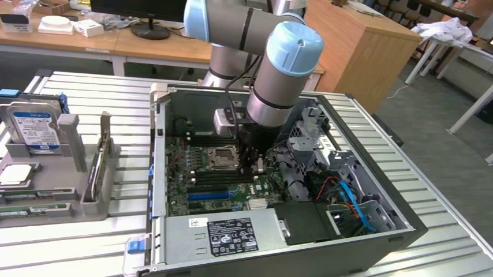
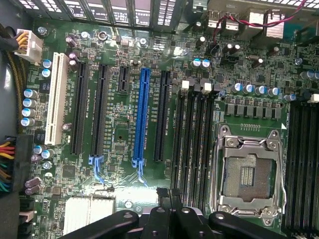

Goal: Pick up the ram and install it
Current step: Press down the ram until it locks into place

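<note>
Arm is down inside the open computer case [image 1: 400,222], with the gripper [image 1: 253,166] low over the motherboard [image 1: 202,186], just beside the processor socket [image 1: 223,154] on the exterior view's right. That puts it over the memory slots [image 2: 194,139], the black bank between the socket and the blue expansion slot [image 2: 141,117].

Hand state: fingers look drawn close together, nearly closed, tips [image 2: 167,193] poking in at the edge of the wrist view. There is nothing held between them. No stick visible seated in the slots next to the socket; they all read empty.

My read: the hand is vertical and lined up along the slot direction because a stick has to go straight down into a slot, not at an angle.

Parts tray [image 1: 46,190] sits outside the case, well away from the socket toward the exterior view's left, holding a hard drive [image 1: 32,128] upright. Green strips lying flat in the tray [image 1: 31,212] could be spare memory; not certain.
</note>
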Robot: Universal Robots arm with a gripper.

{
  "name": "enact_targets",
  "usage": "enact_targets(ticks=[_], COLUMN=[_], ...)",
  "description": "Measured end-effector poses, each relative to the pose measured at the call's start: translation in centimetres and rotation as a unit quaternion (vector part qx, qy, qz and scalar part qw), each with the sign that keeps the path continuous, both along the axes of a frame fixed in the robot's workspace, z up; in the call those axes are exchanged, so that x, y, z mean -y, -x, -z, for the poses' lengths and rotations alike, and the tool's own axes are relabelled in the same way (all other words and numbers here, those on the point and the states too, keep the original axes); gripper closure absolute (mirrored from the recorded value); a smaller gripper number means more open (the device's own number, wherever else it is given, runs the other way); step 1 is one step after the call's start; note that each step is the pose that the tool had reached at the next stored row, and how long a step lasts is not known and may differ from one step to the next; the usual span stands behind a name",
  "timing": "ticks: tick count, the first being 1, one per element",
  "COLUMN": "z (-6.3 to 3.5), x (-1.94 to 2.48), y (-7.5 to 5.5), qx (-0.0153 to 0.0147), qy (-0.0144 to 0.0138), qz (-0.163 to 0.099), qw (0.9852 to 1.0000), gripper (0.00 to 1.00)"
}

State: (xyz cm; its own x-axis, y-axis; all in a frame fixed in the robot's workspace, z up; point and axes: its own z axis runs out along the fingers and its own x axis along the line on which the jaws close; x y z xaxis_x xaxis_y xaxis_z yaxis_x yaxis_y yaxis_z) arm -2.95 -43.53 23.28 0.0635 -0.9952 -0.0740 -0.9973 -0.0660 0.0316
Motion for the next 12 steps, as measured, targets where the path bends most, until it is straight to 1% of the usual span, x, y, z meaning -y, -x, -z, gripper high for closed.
enact_targets(ticks=[8,10,12], z=[-0.01,-0.42,-1.30], x=[0.00,0.00,0.00], y=[0.0,0.0,0.0], qx=[0.0000,0.0003,0.0003], qy=[0.0000,0.0000,0.0000], qz=[0.000,0.000,0.000], qw=[1.0000,1.0000,1.0000], gripper=[0.90,0.90,0.90])
